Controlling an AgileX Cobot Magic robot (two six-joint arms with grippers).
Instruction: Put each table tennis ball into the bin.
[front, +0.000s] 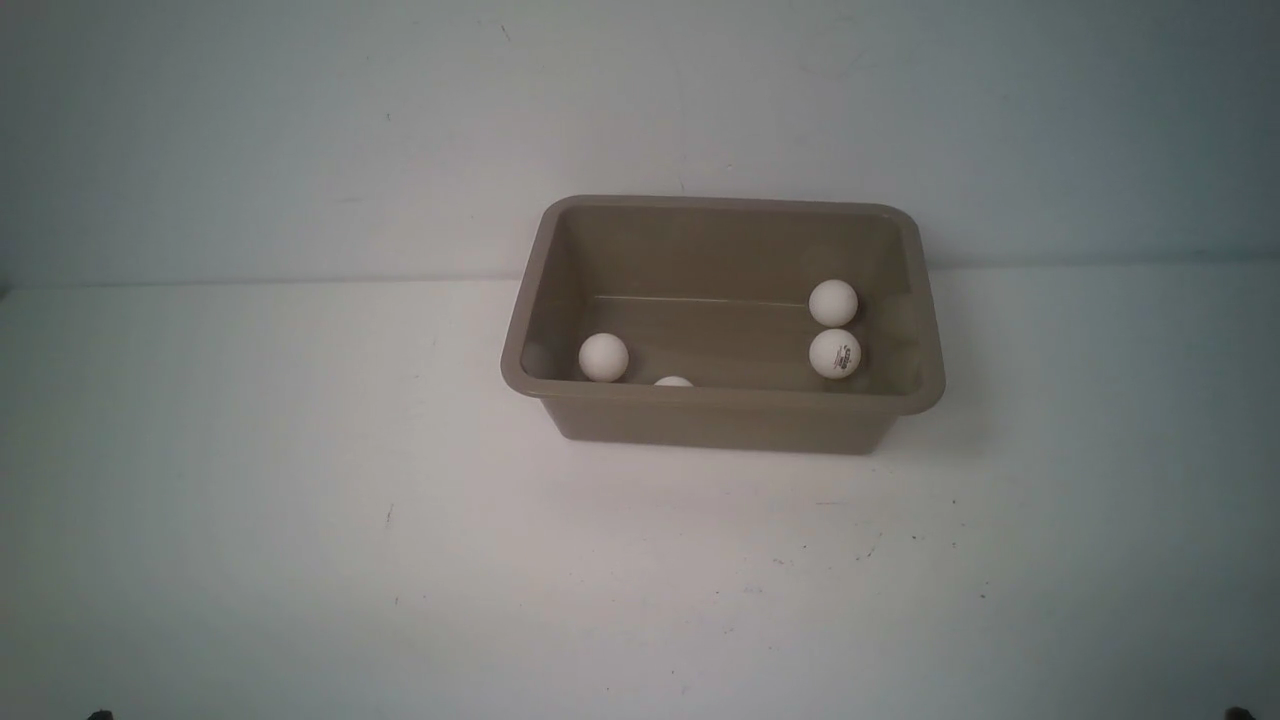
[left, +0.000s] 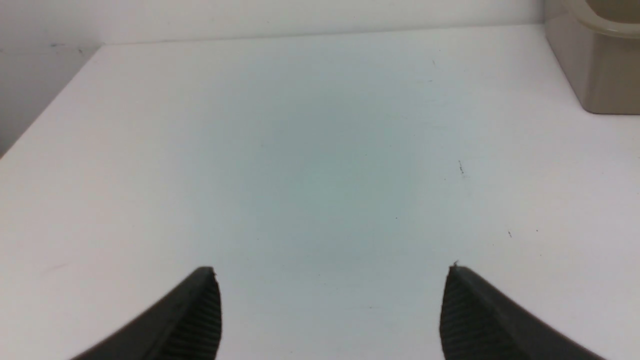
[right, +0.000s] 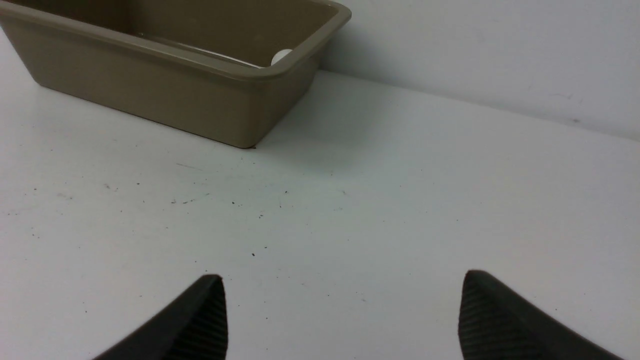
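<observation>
The taupe bin (front: 725, 415) stands at the table's centre-right, close to the back wall. Inside it lie several white table tennis balls: one at the left (front: 603, 357), one mostly hidden behind the near rim (front: 673, 381), one at the right rear (front: 833, 302) and one with a dark logo (front: 835, 353) just in front of that. My left gripper (left: 332, 272) is open over bare table, with the bin's corner (left: 600, 75) far off. My right gripper (right: 342, 277) is open too, nothing between its fingers; the bin (right: 150, 95) lies ahead, a ball (right: 280, 57) peeking over its rim.
The white table (front: 300, 550) carries small dark specks near the front right. A pale wall (front: 300, 130) rises right behind the bin. In the left wrist view the table's edge (left: 50, 97) drops off at one side.
</observation>
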